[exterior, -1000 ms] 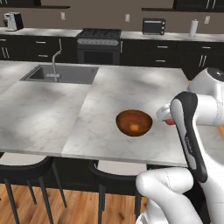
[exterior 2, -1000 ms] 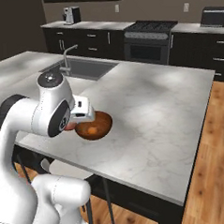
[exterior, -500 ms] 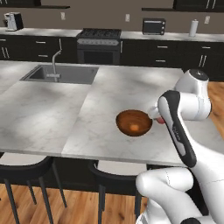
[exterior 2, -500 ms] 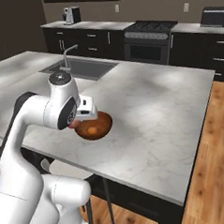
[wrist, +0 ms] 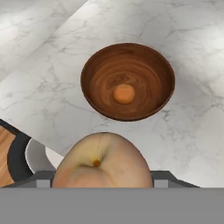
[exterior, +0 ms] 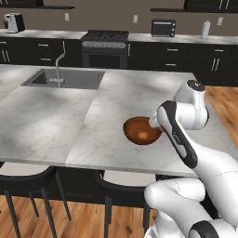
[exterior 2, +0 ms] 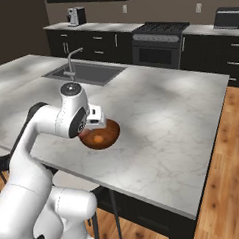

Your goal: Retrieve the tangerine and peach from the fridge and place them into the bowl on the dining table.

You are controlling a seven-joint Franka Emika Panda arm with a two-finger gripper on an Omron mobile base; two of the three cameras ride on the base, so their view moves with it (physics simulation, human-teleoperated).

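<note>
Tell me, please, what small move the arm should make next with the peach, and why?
Probably ease the pincer forward until it is over the bowl, then release. In the hand view the peach is held short of the bowl, above the marble dining table, and the tangerine already lies inside.

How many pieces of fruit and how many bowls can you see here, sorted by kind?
Small plain orange tangerine, lying inside the bowl: 1
Pinkish-tan peach, held at the gripper short of the bowl: 1
Round reddish-brown wooden bowl on the white-grey marble dining table: 1
Total: 3 things, 2 fruits and 1 bowl.
</note>
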